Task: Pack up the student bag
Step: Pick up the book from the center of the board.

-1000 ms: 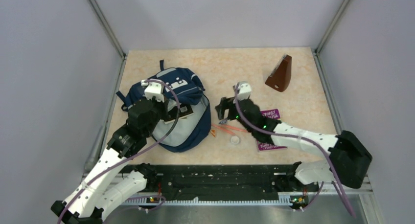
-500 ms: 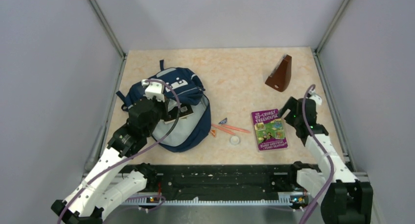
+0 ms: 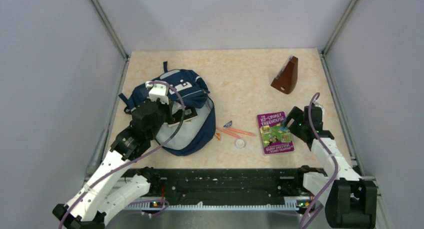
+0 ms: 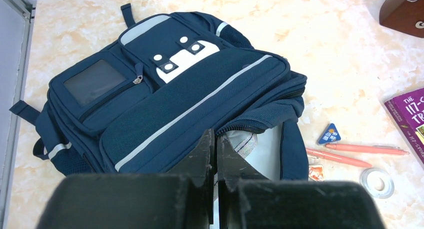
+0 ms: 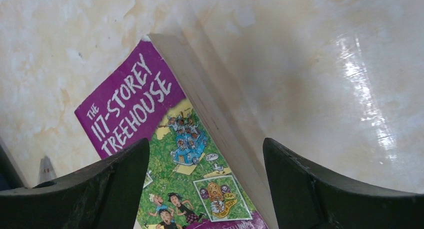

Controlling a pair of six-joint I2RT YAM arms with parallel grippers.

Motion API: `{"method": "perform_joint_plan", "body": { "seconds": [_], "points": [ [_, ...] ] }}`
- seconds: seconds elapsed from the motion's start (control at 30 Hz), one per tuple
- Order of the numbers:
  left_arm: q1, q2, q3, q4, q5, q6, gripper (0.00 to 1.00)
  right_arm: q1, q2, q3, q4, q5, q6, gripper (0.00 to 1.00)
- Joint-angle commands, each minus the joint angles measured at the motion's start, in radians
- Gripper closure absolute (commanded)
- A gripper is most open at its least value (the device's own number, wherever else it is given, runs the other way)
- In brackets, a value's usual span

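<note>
Purple book (image 3: 274, 132): the spread right claw (image 3: 290, 120) has moved closer over its edge; the navy bag (image 3: 186, 89) lies under the closed left claw (image 4: 215, 156).

Large navy blue fabric backpack (image 3: 186, 87), one item. Grey-white trim stripes, a white patch with dark studs on the front pocket, a clear window pocket and dark straps. Lies flat, front panel up, left of centre in the overhead view. Main compartment is unzipped and gapes toward the near side, exposing pale grey lining.
</note>
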Motion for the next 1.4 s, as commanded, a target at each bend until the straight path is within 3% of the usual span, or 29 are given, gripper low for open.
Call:
{"method": "perform_joint_plan", "body": {
  "seconds": [0.0, 0.57, 0.93, 1.2, 1.37],
  "points": [
    [-0.005, -0.007, 0.012, 0.107, 0.008, -0.018, 1.00, -0.003, 0.023, 0.008, 0.042, -0.123, -0.049, 0.19],
    [-0.004, -0.002, 0.012, 0.107, 0.013, -0.018, 1.00, -0.004, -0.014, 0.088, -0.062, -0.442, -0.111, 0.30],
    [-0.004, -0.007, 0.013, 0.107, 0.014, -0.020, 1.00, -0.004, 0.058, 0.018, 0.069, -0.614, -0.078, 0.36],
    [-0.004, -0.007, 0.012, 0.107, 0.013, -0.020, 1.00, -0.004, 0.141, -0.023, 0.173, -0.643, -0.070, 0.47],
    [-0.005, -0.006, 0.013, 0.107, 0.012, -0.020, 1.00, -0.004, 0.180, -0.034, 0.184, -0.603, -0.080, 0.49]
  ]
}}
